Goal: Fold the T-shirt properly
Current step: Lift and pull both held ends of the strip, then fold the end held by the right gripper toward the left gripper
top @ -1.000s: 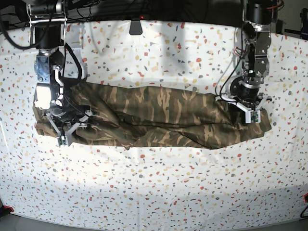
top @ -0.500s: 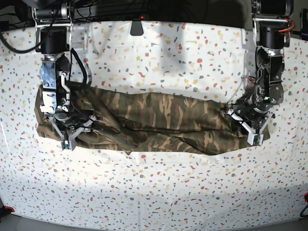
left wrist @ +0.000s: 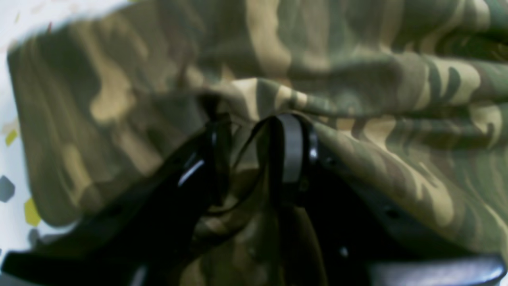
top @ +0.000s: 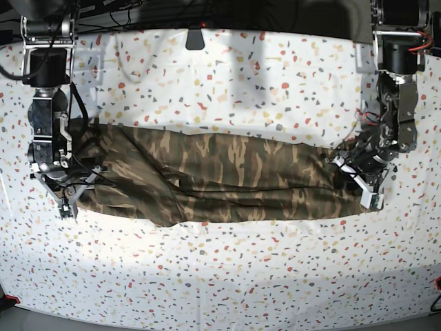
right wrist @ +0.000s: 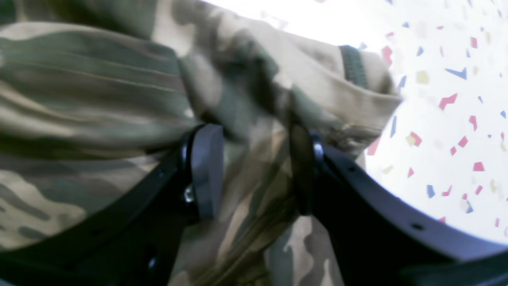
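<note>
Across the counter (top: 220, 276) the T-shirt (top: 227, 181) lies as one long band, the left tool (top: 363, 178) and right tool (top: 67, 185) each gripping an opposite end.

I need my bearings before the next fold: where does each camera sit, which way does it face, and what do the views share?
Base: overhead, facing down on the speckled table; shows both arms, the T-shirt stretched between the left pincer and right pincer.
Left wrist: on the left arm, looking along its pincer, closed on bunched cloth.
Right wrist: on the right arm, looking along its pincer, gripping cloth; table beyond.
Shared: all three views show the shirt and the table.
</note>
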